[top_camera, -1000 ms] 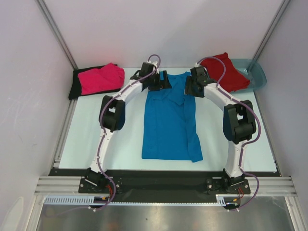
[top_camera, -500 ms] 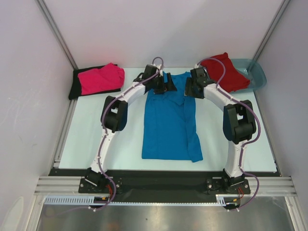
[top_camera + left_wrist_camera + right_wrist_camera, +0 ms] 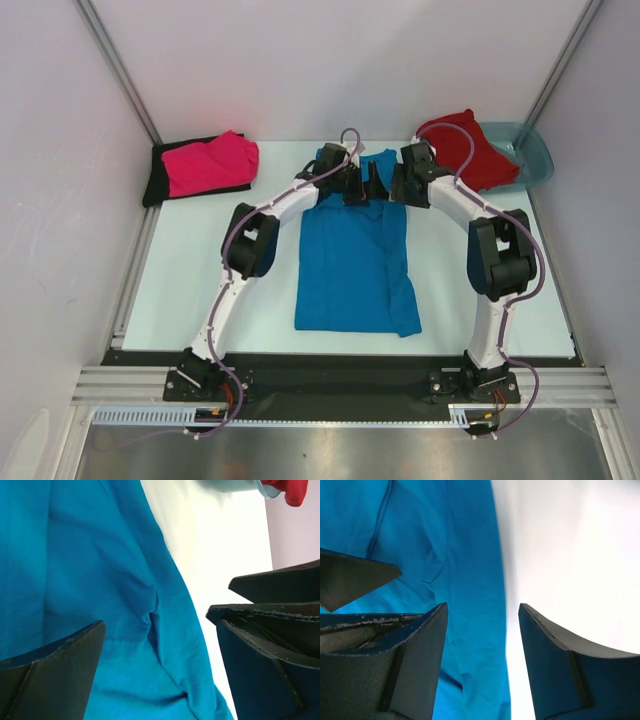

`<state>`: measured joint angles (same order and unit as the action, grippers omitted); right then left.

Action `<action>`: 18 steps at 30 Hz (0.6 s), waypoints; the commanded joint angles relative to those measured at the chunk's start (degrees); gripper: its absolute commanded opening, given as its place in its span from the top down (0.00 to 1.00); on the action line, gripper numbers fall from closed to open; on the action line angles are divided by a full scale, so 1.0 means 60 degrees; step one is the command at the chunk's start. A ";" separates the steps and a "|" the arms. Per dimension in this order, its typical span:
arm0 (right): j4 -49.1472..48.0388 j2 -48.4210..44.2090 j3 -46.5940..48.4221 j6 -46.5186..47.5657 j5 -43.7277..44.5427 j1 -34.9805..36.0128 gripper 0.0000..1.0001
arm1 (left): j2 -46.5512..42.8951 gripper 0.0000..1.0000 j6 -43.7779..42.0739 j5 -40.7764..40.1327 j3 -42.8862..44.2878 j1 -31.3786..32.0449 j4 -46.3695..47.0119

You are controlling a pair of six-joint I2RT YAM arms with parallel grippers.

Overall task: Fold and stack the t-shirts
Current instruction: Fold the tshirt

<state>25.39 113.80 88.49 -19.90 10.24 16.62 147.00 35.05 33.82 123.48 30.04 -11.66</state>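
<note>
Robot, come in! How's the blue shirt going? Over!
Left tool open above blue shirt, far end. Right tool open, straddling its right edge. Shirt lying flat, unheld. Tools close together.

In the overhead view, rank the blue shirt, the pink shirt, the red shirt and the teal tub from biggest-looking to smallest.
1. blue shirt, clearly largest.
2. pink shirt and red shirt: about alike; the right arm hides part of the red one.
3. teal tub, smallest showing, partly covered by the red shirt.

black shirt [image 3: 156, 180]: mostly under pink shirt [image 3: 210, 163] | blue shirt [image 3: 350, 260]: top edge partly covered
</note>
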 commanded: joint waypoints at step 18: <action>0.1143 -0.2338 -0.1546 -0.0418 0.0184 -0.0602 0.37 | -0.7035 0.00 -0.1536 -0.3090 -0.7077 -0.1243 0.0286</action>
<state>27.66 105.03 81.91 -21.23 12.51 12.78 113.01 26.63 13.96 91.57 20.64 -11.46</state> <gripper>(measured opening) 0.631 0.996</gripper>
